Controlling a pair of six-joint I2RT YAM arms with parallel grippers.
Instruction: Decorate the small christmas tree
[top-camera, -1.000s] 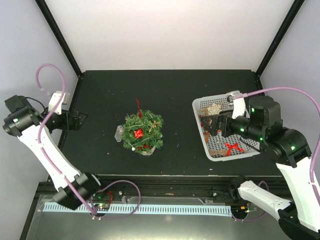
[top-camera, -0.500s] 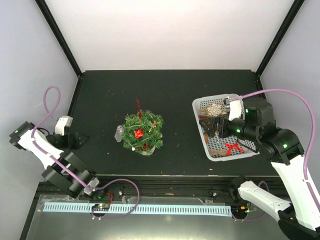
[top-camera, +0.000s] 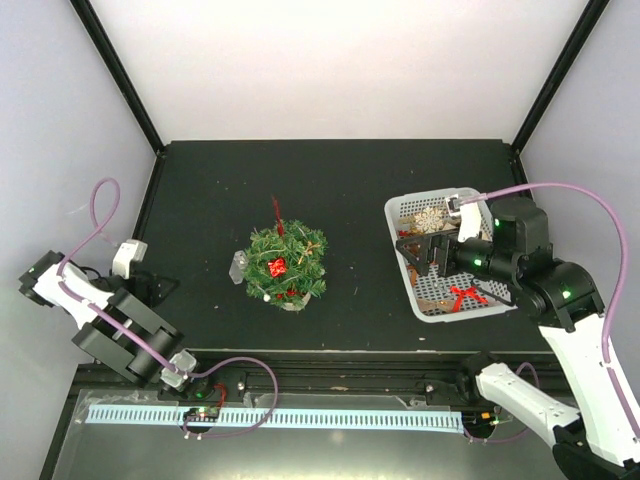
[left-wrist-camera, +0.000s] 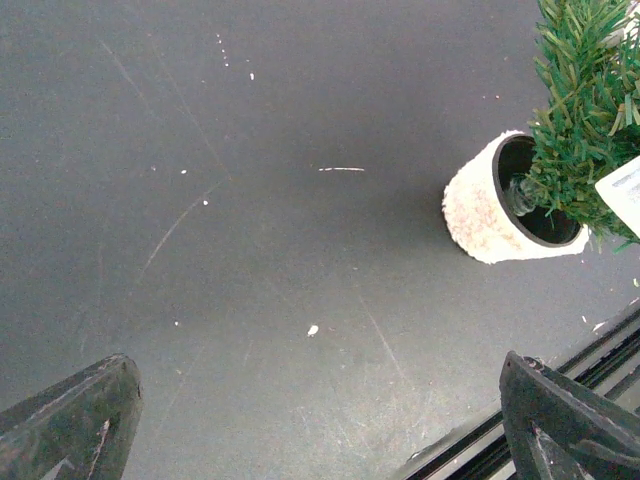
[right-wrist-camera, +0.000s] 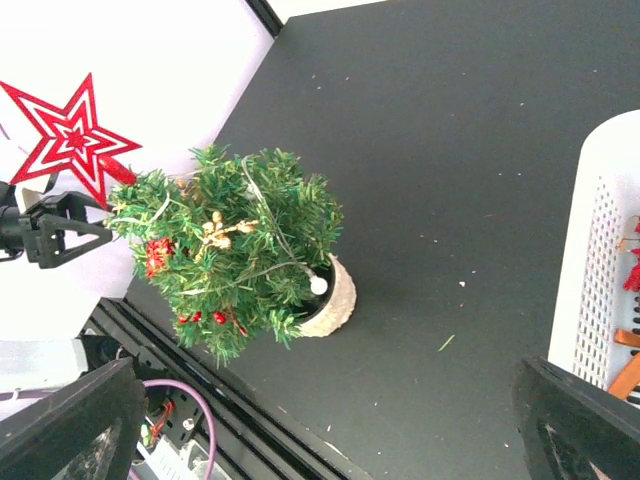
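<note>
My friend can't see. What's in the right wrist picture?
A small christmas tree in a cream pot stands on a black table, topped with a red star. The edge of a white basket shows at right.

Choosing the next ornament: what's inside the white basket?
In the white basket I see a pale snowflake at the far end and a red bow near the front. The right tool hangs open over the middle, hiding whatever lies beneath it.

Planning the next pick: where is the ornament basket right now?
Top view: the white basket sits on the right side of the table, right of the small tree, under the right gripper.
</note>
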